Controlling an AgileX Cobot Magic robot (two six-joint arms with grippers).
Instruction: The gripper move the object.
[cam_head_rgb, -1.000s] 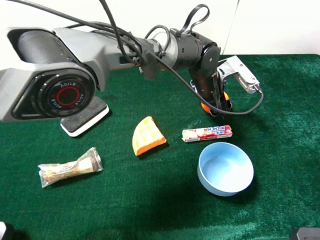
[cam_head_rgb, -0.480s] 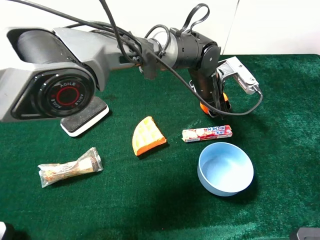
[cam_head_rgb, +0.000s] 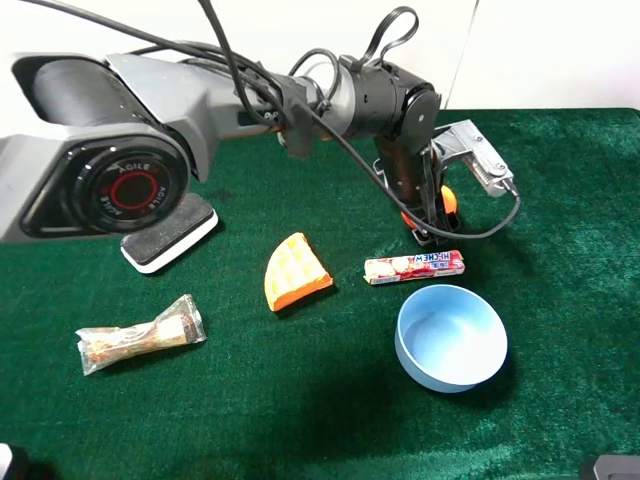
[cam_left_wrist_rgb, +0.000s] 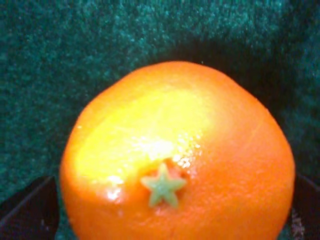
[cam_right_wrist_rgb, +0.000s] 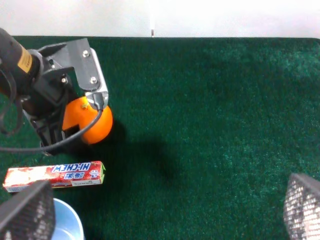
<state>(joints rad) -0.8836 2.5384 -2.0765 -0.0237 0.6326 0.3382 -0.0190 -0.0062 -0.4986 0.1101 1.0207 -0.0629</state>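
Observation:
The small round orange fruit (cam_head_rgb: 450, 199) sits loose between the opening fingers of my left gripper (cam_head_rgb: 433, 218), at the back right of the green cloth (cam_head_rgb: 560, 250). In the left wrist view the fruit (cam_left_wrist_rgb: 175, 155) fills the frame, with a green star-shaped stem mark, and a dark finger (cam_left_wrist_rgb: 30, 212) shows at each lower corner. The right wrist view shows the fruit (cam_right_wrist_rgb: 95, 122) between the fingers of the left gripper (cam_right_wrist_rgb: 75, 129), just behind the candy pack. My right gripper (cam_right_wrist_rgb: 162, 212) is open and empty, and only its fingertips (cam_right_wrist_rgb: 25, 212) show.
A red-and-white candy pack (cam_head_rgb: 414, 266) lies just in front of the fruit. A light-blue bowl (cam_head_rgb: 450, 337) stands nearer the front. An orange waffle wedge (cam_head_rgb: 295, 270), a wrapped snack (cam_head_rgb: 140, 335) and a white-and-black pad (cam_head_rgb: 170, 232) lie to the left.
The left wrist has turned and shifted a little as its gripper opens. The fruit now shows more on the gripper's right side. Nothing else has moved.

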